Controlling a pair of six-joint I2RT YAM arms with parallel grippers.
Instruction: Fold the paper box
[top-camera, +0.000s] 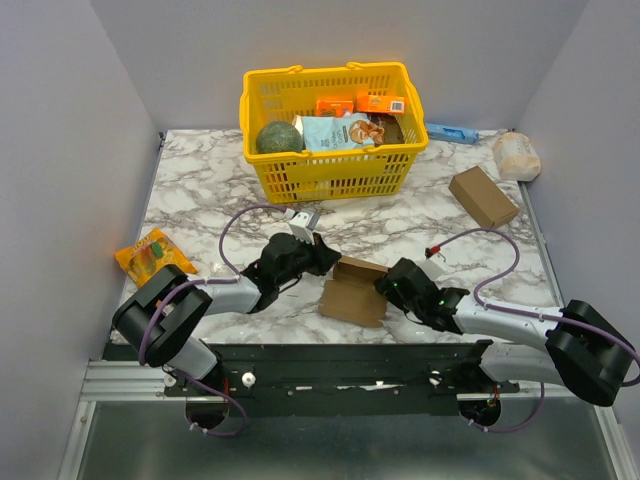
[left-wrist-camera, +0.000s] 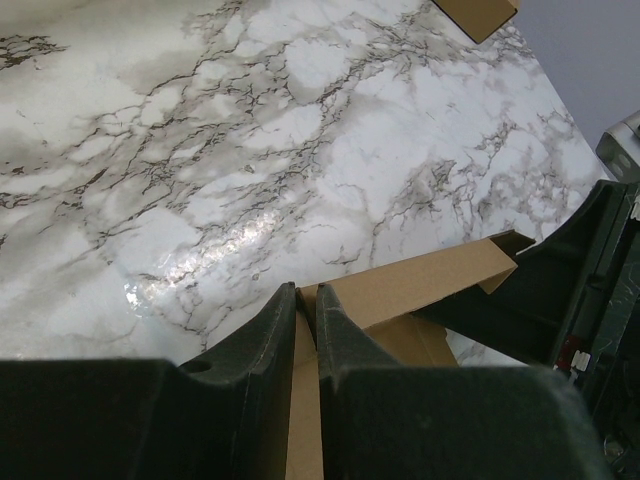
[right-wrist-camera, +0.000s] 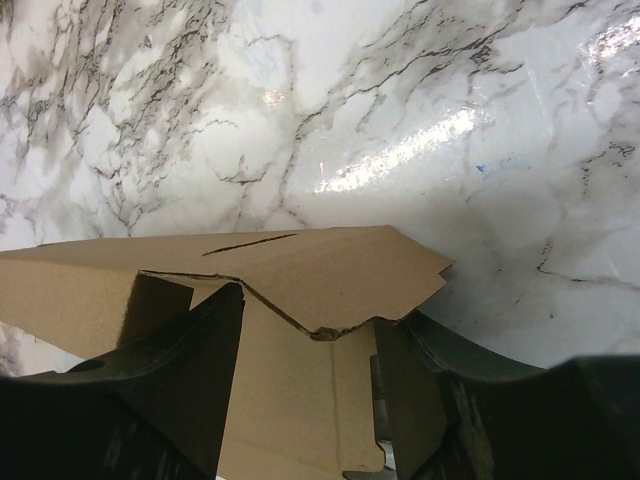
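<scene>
The paper box (top-camera: 355, 290), thin plain brown cardboard with creases and flaps, lies partly raised on the marble table between my two grippers. My left gripper (top-camera: 325, 258) is at its upper left corner. In the left wrist view the left gripper (left-wrist-camera: 306, 290) is shut on a thin upright edge of the paper box (left-wrist-camera: 420, 285). My right gripper (top-camera: 385, 285) is at the box's right side. In the right wrist view the right gripper (right-wrist-camera: 312, 310) is open, its fingers (right-wrist-camera: 200, 350) straddling a panel under a notched flap of the paper box (right-wrist-camera: 330, 265).
A yellow basket (top-camera: 262, 180) with groceries stands at the back centre. An orange snack packet (top-camera: 153, 255) lies at the left. A blocky brown carton (top-camera: 483, 196) lies at the right, with a white packet (top-camera: 517, 155) and a blue item (top-camera: 452, 132) behind it.
</scene>
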